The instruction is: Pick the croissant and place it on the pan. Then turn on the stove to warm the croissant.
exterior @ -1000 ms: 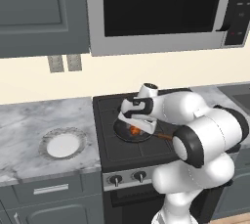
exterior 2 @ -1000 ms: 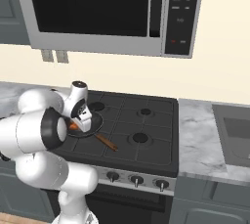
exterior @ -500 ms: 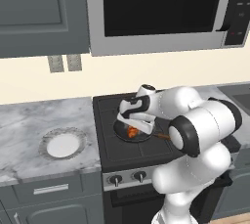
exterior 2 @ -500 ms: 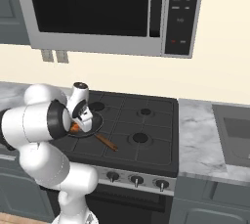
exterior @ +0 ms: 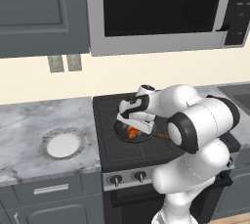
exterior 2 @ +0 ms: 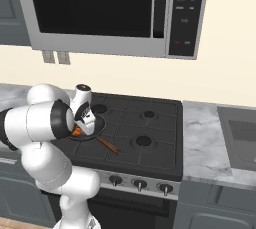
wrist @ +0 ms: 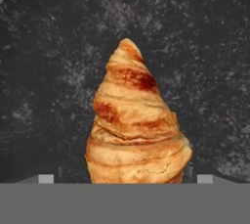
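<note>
With our pincer point(exterior: 133, 129) spread, the croissant point(wrist: 136, 130) in the pan point(exterior: 122, 131) looks light, flaky, best pinched mid-body.

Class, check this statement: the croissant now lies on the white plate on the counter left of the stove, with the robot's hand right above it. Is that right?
Not quite. The croissant lies in the dark pan on the stove, not on the white plate, which sits bare on the counter. The left base view shows this, and the hand view shows the pastry on the pan's dark surface. The hand is indeed right above it.
</note>
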You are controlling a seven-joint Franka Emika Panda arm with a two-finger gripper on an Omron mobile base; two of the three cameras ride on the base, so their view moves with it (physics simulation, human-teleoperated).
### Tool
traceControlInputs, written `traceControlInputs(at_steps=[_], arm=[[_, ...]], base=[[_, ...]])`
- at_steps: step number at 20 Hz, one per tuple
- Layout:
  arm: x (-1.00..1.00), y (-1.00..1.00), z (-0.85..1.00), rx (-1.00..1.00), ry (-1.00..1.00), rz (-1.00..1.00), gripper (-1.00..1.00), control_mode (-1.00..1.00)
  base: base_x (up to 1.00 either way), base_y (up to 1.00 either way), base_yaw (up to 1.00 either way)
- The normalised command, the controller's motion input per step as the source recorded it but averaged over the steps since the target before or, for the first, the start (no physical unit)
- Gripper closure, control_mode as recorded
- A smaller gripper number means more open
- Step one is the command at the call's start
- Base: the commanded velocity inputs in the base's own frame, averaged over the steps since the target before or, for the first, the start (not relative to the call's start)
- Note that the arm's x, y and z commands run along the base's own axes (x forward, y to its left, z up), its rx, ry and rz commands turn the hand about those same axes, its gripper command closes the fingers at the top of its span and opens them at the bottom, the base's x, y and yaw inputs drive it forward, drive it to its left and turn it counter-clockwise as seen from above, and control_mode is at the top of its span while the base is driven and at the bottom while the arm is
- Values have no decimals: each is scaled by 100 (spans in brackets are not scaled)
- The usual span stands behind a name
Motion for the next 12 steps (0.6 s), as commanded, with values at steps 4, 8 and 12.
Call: traceControlInputs(at_steps=[4,8,12], arm=[[-3,0,10,0,0,0,-100,-100],[-19,0,17,0,-3,0,-100,-100],[-20,0,30,0,-7,0,-100,-100]], base=[[0,0,0],[0,0,0],[0,0,0]])
